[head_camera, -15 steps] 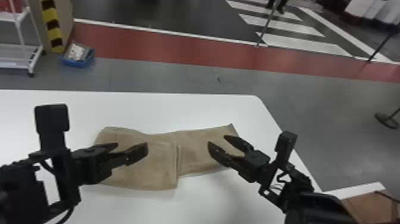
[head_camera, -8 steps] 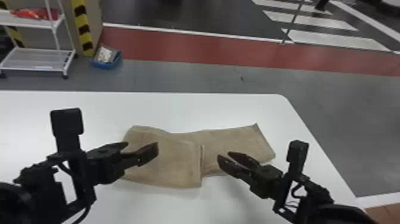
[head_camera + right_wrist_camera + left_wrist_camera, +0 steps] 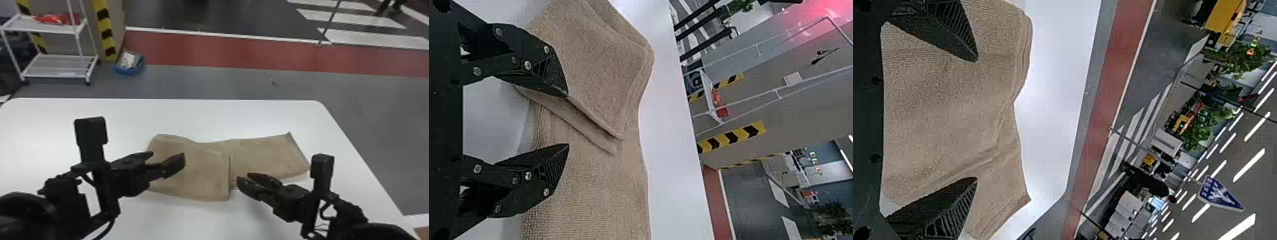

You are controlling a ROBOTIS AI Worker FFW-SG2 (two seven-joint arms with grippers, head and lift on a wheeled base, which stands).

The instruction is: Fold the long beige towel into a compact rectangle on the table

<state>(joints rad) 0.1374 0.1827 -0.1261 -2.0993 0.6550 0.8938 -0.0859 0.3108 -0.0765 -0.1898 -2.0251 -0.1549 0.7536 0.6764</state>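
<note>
– Head view?
– Beige towel (image 3: 204, 175) on the white surface (image 3: 204, 220), doubled over at the robot's left; free end (image 3: 274, 156) towards its right.
– Left wrist view?
– Left jaws open, empty, above cloth that is probably light, limp and hardly fragile.
– Right wrist view?
– Right jaws likewise parted, empty, near the flap's edge (image 3: 596, 129). Best grasp, presumably: the free end's corners, pinched shallowly.

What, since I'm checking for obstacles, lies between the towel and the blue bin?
From the towel toward the blue bin, the head view shows white tabletop, then grey floor.
</note>
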